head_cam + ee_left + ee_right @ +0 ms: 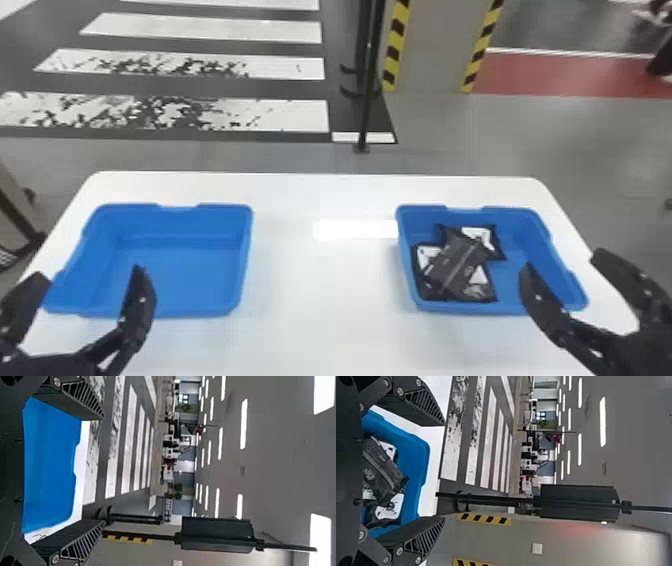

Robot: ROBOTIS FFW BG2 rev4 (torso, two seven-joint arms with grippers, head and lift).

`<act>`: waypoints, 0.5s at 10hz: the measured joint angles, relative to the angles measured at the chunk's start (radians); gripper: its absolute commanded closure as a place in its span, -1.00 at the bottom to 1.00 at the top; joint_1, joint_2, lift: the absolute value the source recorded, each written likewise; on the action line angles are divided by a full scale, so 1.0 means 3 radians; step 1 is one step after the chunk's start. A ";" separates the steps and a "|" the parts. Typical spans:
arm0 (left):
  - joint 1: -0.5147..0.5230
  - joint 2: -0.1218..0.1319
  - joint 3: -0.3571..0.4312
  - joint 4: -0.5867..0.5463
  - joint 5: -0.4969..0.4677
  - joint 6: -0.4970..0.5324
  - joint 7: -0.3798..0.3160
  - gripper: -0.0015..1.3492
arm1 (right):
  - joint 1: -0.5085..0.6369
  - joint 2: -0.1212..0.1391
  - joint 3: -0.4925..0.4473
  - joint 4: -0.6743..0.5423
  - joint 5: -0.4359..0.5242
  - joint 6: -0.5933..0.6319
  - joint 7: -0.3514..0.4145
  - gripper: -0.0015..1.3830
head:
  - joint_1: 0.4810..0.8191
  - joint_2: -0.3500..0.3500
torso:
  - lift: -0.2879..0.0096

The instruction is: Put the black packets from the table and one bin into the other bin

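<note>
In the head view my left gripper (90, 287) stands open over the near left part of the left blue bin (200, 260), which holds no packets. My right gripper (560, 265) is open at the right bin's near right corner. Inside the right blue bin (520, 215) several black packets (457, 265) with white patches lie overlapping on its left side. The left wrist view has my left gripper (104, 470) open, with the blue bin (51, 467) beyond. In the right wrist view my right gripper (445, 471) is open, the packets (383, 471) showing between its fingers.
Both bins stand on a white table (310, 280), with a wide stretch of tabletop between them. Past the table's far edge are a black post (367, 90) and a pillar (435, 50) with yellow and black striped edges.
</note>
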 measured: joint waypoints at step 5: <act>0.0061 0.0019 -0.0086 -0.0010 -0.0021 -0.0039 0.0015 -0.85 | -0.0003 0.0009 0.0015 0.0141 0.0132 -0.0120 0.0141 -0.72 | 0.27 -0.09 | 0.20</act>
